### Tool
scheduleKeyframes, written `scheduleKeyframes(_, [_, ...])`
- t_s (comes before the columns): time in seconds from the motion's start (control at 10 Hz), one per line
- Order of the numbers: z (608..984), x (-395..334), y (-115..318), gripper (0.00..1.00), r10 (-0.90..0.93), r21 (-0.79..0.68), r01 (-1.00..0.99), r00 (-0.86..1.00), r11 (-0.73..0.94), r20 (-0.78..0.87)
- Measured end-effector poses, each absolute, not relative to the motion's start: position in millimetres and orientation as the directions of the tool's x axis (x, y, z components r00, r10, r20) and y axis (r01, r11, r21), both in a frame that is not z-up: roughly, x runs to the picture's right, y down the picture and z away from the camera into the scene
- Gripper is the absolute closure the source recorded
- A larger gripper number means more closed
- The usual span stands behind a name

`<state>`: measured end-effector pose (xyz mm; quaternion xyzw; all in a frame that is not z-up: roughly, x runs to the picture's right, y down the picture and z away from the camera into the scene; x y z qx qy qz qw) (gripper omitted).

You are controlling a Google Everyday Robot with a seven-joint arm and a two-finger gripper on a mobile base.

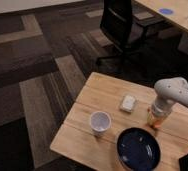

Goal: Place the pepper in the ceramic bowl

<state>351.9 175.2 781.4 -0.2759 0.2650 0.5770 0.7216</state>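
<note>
Pepper (155, 121): on table (97, 95), directly under my claw (156, 120), at its fingertips, just above-right of bowl (138, 149) rim. Claw: pointing down over pepper; whether open or clamped, I cannot tell. Count: 1 pepper, 1 blue bowl, 1 white cup (100, 123) left of bowl, 1 pale block (128, 103) near table middle, 1 black chair (123, 25) behind.

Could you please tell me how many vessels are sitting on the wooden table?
2: the white cup near the front-left, and the ceramic bowl at the front edge, below the gripper.
</note>
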Motion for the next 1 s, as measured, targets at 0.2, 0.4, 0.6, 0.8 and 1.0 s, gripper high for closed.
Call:
scheduleKeyframes(0.2, [766,337,159,1.00,0.677,-0.097,-0.958,0.261,0.271,-0.688])
scheduleKeyframes(0.4, [749,304,143,1.00,0.662,-0.146,-0.913,0.380,0.382,-0.646])
scheduleKeyframes(0.6, [709,248,122,1.00,0.657,-0.202,-0.841,0.522,0.502,-0.543])
scheduleKeyframes(0.8, [690,234,117,1.00,0.668,-0.204,-0.828,0.546,0.523,-0.505])
scheduleKeyframes(1.0, [691,232,116,1.00,0.668,-0.204,-0.827,0.547,0.523,-0.504])
